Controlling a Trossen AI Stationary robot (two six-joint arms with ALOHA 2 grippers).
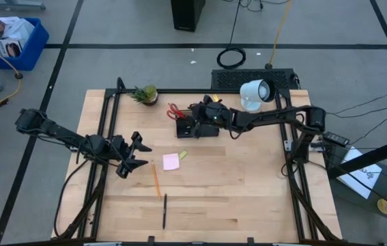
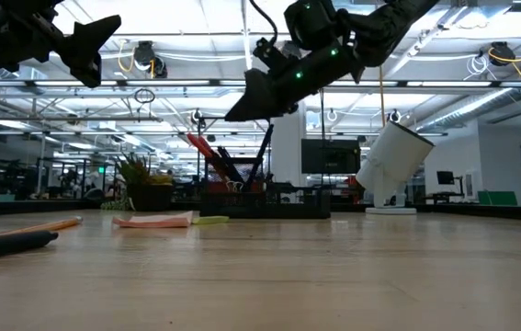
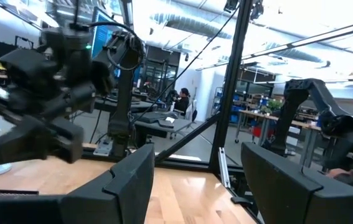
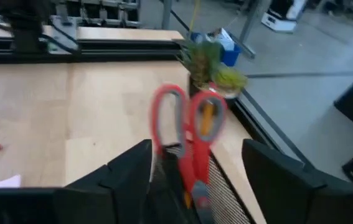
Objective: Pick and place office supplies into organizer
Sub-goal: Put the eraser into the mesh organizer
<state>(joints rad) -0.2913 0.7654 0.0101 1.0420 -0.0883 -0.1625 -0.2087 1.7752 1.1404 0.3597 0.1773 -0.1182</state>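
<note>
the right gripper (image 1: 198, 111) is seen hovering over the organizer (image 1: 194, 128), fingers apart, nothing gripped. its wrist view shows the red-handled scissors (image 4: 185, 134) standing inside with a pencil (image 4: 206, 119). the left gripper (image 1: 133, 154) is held spread wide, empty, near the sticky-note pad (image 1: 171, 161).

The small black rectangular desk organizer (image 1: 194, 127) stands at the table's far side, red-handled scissors (image 4: 185, 127) upright in its cup. A pink sticky-note pad (image 1: 171, 161), 1 orange pencil (image 1: 156, 180) and 1 black pen (image 1: 164, 210) lie apart on the wood.
</note>
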